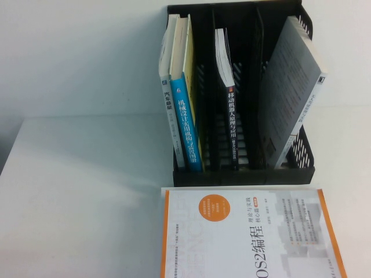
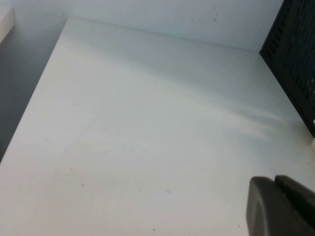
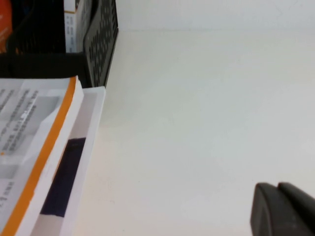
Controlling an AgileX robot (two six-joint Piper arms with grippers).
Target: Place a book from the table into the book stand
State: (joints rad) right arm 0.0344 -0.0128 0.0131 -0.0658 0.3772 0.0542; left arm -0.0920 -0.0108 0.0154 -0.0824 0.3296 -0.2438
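Observation:
The book (image 1: 186, 116), pale yellow with a teal-blue spine, stands upright in the left compartment of the black book stand (image 1: 243, 176), beside a thin white book (image 1: 168, 98). Neither gripper shows in the high view. My left gripper (image 2: 274, 183) is shut and empty above the bare white table (image 2: 147, 123), with the stand's side (image 2: 293, 59) off to one side. My right gripper (image 3: 277, 189) is shut and empty over the table (image 3: 206, 108), apart from the stand's corner (image 3: 101, 44).
A white book with an orange edge and orange circle (image 1: 249, 231) lies flat in front of the stand; it also shows in the right wrist view (image 3: 34, 142). A black-spined book (image 1: 231, 110) stands in the middle compartment. A grey book (image 1: 293, 98) leans in the right one.

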